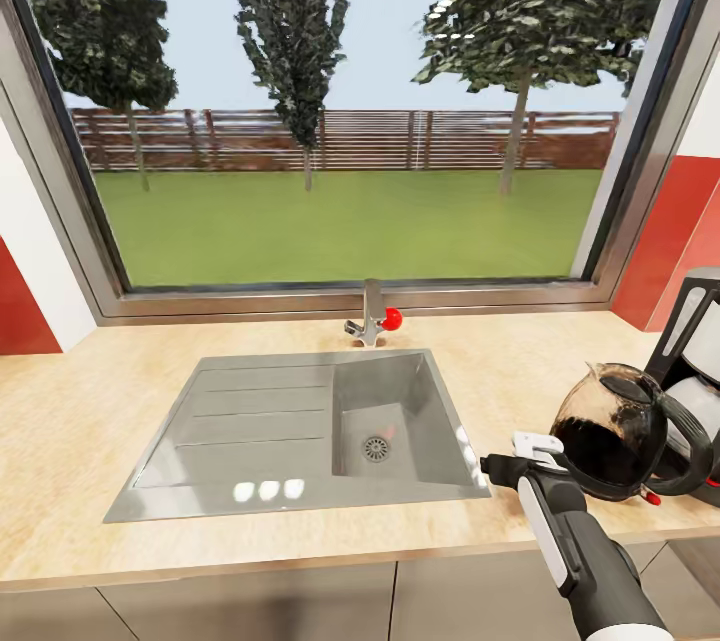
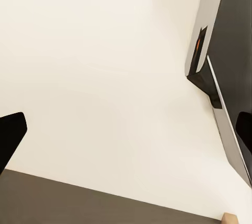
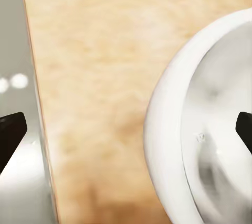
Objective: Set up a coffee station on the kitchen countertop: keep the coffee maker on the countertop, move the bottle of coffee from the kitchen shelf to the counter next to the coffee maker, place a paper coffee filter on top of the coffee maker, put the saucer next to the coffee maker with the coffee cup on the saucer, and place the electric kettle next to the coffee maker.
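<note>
Two black fingertips of the right gripper (image 3: 127, 132) stand wide apart in its wrist view, with nothing clamped between them. Under them lies the countertop (image 3: 100, 51), a pale beige surface with a soft wood grain. Near one fingertip runs the smooth grey steel edge of the sink (image 3: 16, 182), with small round light spots on it. Toward the other fingertip we see a white dish (image 3: 168, 129), round and glossy, with a thick rim and a greyish inside. We cannot tell if it is the saucer or the cup.

From the head view, the right gripper (image 1: 510, 461) hovers low over the countertop (image 1: 80, 421), between the sink (image 1: 260, 431) and the kettle (image 1: 615, 431). The kettle is just beside the gripper, on the side away from the sink. It is egg-shaped, with a clear glass body that looks dark inside, a black handle and a small red switch. Behind the kettle and touching it stands the coffee maker (image 1: 700, 351), black with a silver-white front panel. Beyond the sink is a short steel tap (image 1: 372, 316) with a red knob.

The left gripper (image 2: 126, 129) also has its fingertips apart and empty, before a plain white surface and a dark panel (image 2: 236, 35) with a silver edge.
</note>
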You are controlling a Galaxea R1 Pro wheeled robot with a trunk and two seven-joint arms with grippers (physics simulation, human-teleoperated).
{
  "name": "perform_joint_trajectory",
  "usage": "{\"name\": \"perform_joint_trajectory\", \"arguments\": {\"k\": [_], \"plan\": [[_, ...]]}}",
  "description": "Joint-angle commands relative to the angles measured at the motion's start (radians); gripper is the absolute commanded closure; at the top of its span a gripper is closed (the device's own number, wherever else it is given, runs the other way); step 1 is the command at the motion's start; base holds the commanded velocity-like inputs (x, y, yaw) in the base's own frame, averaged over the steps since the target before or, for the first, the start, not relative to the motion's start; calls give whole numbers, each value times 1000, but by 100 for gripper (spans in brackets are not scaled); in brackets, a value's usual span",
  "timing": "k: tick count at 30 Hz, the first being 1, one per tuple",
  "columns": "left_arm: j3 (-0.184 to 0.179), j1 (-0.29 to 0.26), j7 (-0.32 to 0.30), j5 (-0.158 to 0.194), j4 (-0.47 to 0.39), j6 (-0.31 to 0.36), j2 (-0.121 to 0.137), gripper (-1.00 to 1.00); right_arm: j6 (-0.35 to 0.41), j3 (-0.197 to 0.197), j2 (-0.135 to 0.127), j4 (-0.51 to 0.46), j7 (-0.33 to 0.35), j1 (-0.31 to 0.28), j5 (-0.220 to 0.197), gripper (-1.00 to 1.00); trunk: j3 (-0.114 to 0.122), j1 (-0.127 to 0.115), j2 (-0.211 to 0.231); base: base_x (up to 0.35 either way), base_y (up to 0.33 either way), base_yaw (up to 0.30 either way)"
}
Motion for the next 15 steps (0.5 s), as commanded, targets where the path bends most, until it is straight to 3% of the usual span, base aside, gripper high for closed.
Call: {"name": "perform_joint_trajectory", "arguments": {"k": [1, 3, 4, 15], "plan": [[-7, 0, 3, 2, 0, -3, 0, -100, 3, 1, -1, -1, -8, -1, -11, -100, -2, 1, -2, 0, 0, 0], [-7, 0, 3, 2, 0, -3, 0, -100, 3, 1, 0, -1, -8, -1, -11, -100, -2, 1, -2, 0, 0, 0], [-7, 0, 3, 2, 0, -3, 0, -100, 3, 1, 0, -1, -8, 0, -11, 100, -2, 1, -2, 0, 0, 0], [-7, 0, 3, 2, 0, -3, 0, -100, 3, 0, -1, -2, -9, -1, -11, 100, -2, 1, -2, 0, 0, 0]]}}
